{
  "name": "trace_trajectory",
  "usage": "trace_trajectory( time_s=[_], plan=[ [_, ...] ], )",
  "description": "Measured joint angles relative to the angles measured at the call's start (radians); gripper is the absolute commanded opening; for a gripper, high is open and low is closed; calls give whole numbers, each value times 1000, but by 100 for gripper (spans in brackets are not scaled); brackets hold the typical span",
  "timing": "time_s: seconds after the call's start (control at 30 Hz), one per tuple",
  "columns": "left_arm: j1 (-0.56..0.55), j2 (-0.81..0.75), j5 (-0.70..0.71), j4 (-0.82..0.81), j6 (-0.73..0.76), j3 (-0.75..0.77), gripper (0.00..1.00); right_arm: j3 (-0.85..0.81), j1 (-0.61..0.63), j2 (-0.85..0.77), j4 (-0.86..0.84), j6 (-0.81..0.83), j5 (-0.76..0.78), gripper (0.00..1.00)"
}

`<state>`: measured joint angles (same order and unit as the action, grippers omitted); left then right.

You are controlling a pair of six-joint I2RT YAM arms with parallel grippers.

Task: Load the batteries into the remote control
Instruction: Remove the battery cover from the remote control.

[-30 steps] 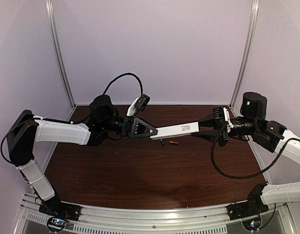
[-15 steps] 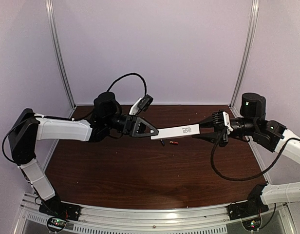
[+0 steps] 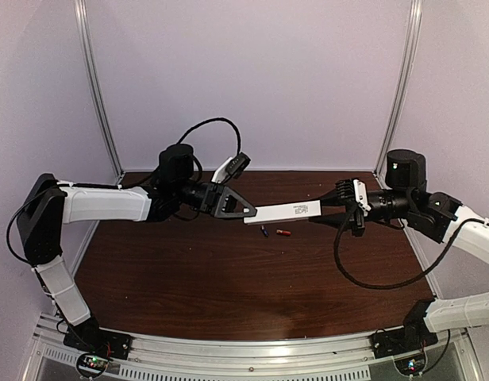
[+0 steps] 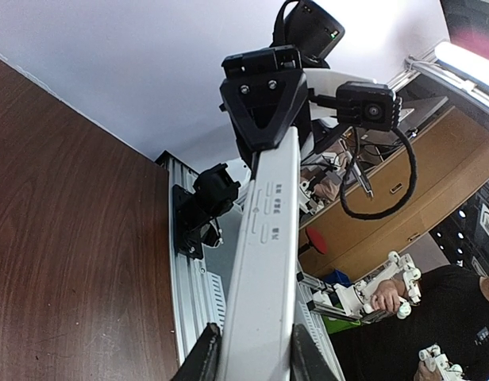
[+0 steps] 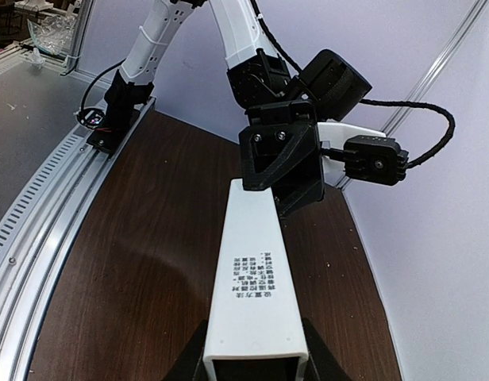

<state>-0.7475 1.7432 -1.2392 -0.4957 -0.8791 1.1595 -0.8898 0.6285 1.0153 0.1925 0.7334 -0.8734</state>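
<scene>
since a second ago the right tool has slid a little to the left and the left arm's elbow has lifted toward the far wall. the remote control has kept almost the same place between the two arms.

nearest runs a slotted metal rail with both arm bases bolted to it. beyond it lies the dark wooden worktop. toward its far middle the dark blue-purple battery lies on the wood. the red-orange battery lies just to its right, with a small gap between them. neither tool touches them. in the top view both show just on the near side of the remote control's middle.

the remote control is held off the worktop, stretched left to right. the left tool is clenched on its left end and the right tool is clenched on its right end. the left wrist view shows a finger pressed against each long side of the white bar. the right wrist view shows a block of black print on the upper face and a hollow opening at the end by the camera.

farthest stands a pale wall with a metal upright at the left and another at the right.
</scene>
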Motion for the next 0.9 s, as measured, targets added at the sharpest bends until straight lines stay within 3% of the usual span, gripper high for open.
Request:
trace_trajectory(
  time_s=[0.37, 0.53, 0.7, 0.9],
  plan=[
    [5, 0, 1, 0, 6, 0, 0, -1, -15, -6, -5, -35, -6, 0],
    [5, -14, 20, -1, 5, 0, 7, 9, -36, -7, -42, -65, -31, 0],
    [5, -19, 33, -4, 2, -3, 17, 18, -47, -7, -68, -85, -47, 0],
    [4, -19, 48, -5, -2, -8, 45, 32, -53, -7, -87, -105, -51, 0]
  ],
)
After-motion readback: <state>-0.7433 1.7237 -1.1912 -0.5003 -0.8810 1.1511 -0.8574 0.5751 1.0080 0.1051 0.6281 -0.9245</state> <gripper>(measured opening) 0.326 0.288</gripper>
